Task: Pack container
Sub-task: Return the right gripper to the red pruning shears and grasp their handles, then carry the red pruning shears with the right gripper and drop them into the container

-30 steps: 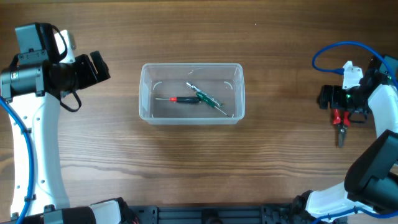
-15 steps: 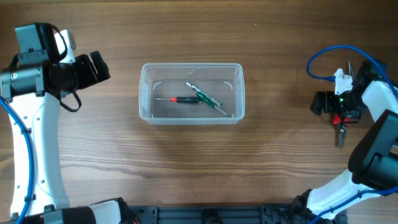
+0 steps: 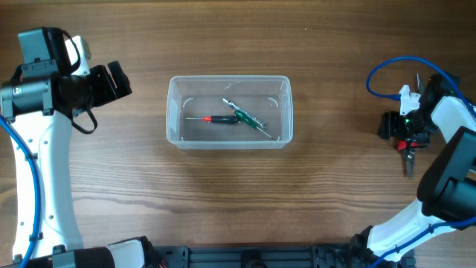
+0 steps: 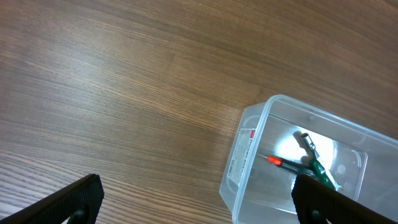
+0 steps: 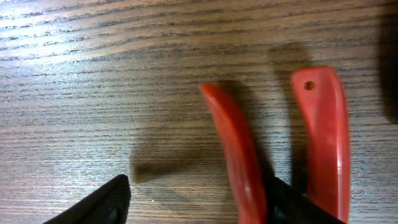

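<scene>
The clear plastic container (image 3: 174, 112) stands mid-table and holds a black screwdriver with a red tip (image 3: 216, 118) and a green-handled tool (image 3: 249, 118). It also shows in the left wrist view (image 4: 249, 149), ahead and to the right. My left gripper (image 3: 119, 80) is open and empty, left of the container (image 4: 196, 193). My right gripper (image 3: 392, 126) is open at the far right, low over red-handled pliers (image 3: 406, 143). In the right wrist view one red handle (image 5: 236, 149) lies between the open jaws (image 5: 198, 186); the other handle (image 5: 323, 137) is outside the right finger.
The pliers' metal jaws (image 3: 407, 164) point toward the table's front edge. A blue cable (image 3: 387, 68) loops above the right wrist. The wooden tabletop (image 3: 335, 186) surrounds the container.
My right wrist has shifted slightly down and turned over the pliers. The left arm, the container and its tools have not moved.
</scene>
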You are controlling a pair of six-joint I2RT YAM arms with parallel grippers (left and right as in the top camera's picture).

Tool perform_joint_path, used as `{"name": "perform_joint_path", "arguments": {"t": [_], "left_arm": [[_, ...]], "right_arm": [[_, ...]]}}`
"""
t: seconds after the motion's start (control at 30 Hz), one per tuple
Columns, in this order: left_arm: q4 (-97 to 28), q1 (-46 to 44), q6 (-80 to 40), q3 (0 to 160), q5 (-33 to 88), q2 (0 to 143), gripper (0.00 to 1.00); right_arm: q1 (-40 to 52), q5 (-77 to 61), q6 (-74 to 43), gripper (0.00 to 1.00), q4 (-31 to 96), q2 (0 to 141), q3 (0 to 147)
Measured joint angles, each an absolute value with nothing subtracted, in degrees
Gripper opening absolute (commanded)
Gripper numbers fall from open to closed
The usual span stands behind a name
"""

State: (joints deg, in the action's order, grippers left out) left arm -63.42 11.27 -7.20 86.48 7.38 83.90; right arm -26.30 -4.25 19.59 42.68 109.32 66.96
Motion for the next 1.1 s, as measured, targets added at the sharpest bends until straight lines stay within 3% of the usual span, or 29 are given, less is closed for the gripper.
{"name": "perform_joint_path", "arguments": {"t": [0.33,0.93,1.03,1.1], "left_arm": [[-63.51,11.27,-7.2,86.48,7.4,83.9,1.0],[-64.07,11.27,-7.2,86.48,7.4,83.9,1.0],[-64.1,11.27,-7.2,86.48,7.4,83.9,1.0],[-64.1,11.27,-7.2,86.48,7.4,83.9,1.0]], "right_arm": [[-26.3,-3.99,18.22,0.27,42.72,109.47,66.96],[-26.3,-4.01,18.06,0.13,42.72,109.58,66.96],[-26.3,-4.01,17.93,0.04,42.72,109.58,66.96],[-26.3,-4.03,17.56,0.04,42.57,109.58,66.94]]}}
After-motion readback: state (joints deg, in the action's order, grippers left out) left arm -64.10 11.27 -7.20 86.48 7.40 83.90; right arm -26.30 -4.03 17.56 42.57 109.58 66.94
